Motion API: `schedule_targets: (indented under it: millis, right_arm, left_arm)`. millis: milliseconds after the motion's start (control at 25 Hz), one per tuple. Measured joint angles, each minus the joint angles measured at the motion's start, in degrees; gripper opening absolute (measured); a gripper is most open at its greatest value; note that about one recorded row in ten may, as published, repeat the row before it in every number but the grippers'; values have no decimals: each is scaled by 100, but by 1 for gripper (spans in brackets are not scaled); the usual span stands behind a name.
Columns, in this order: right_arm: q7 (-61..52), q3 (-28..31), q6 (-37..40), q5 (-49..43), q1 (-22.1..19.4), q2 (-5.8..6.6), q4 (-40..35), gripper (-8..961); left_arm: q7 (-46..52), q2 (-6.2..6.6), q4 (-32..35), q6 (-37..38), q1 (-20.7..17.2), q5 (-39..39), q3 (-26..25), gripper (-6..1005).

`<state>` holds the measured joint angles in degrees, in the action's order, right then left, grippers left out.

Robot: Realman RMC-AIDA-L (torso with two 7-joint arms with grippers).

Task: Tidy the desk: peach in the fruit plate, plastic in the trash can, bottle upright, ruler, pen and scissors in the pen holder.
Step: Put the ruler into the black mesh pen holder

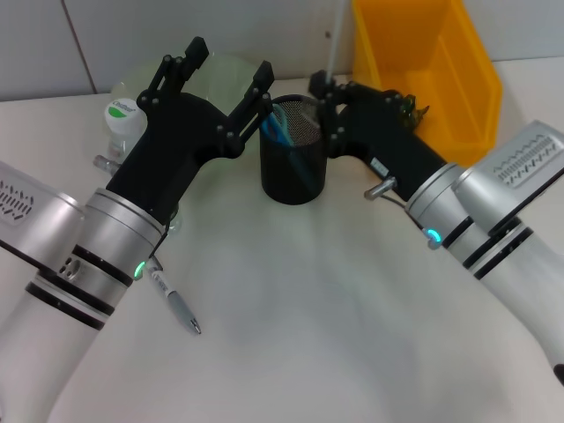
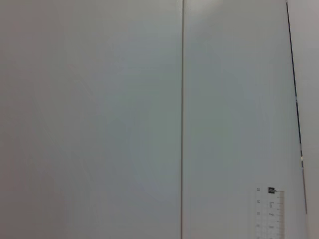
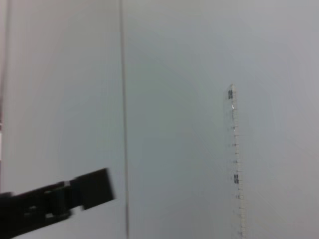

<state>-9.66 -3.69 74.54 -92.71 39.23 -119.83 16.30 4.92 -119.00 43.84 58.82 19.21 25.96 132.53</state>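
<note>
My right gripper (image 1: 323,95) is shut on a clear ruler (image 1: 335,40) that stands upright just over the far rim of the black mesh pen holder (image 1: 293,167). The ruler (image 3: 235,159) also shows in the right wrist view, and the ruler (image 2: 269,214) shows low in the left wrist view. Something blue (image 1: 280,125) sticks up inside the holder. My left gripper (image 1: 227,66) is open, raised over the green fruit plate (image 1: 225,75), left of the holder. A pen (image 1: 174,302) lies on the table under the left arm. The bottle (image 1: 123,123) is partly hidden behind that arm. Peach and plastic are out of view.
A yellow bin (image 1: 436,62) stands at the back right, behind the right arm. A white wall (image 2: 99,119) lies behind the table. One finger of the left gripper (image 3: 75,196) shows in the right wrist view.
</note>
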Motion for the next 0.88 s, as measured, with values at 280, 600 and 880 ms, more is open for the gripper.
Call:
schedule_targets:
  millis: [280,600,880]
  right_arm:
    - [-16,149,-262,34,103,7,-153,30]
    - [2,228,-949,36,364,-6,-242,36]
    - [-19,229,-1489,31,512,-5,-241,42]
  left_arm:
    - [16,-8,-60,0,-5,-3,39,805]
    - [84,-9,-61,0,-5,-11,54,804]
    - [88,-9,-60,-2,-15,-12,62,805]
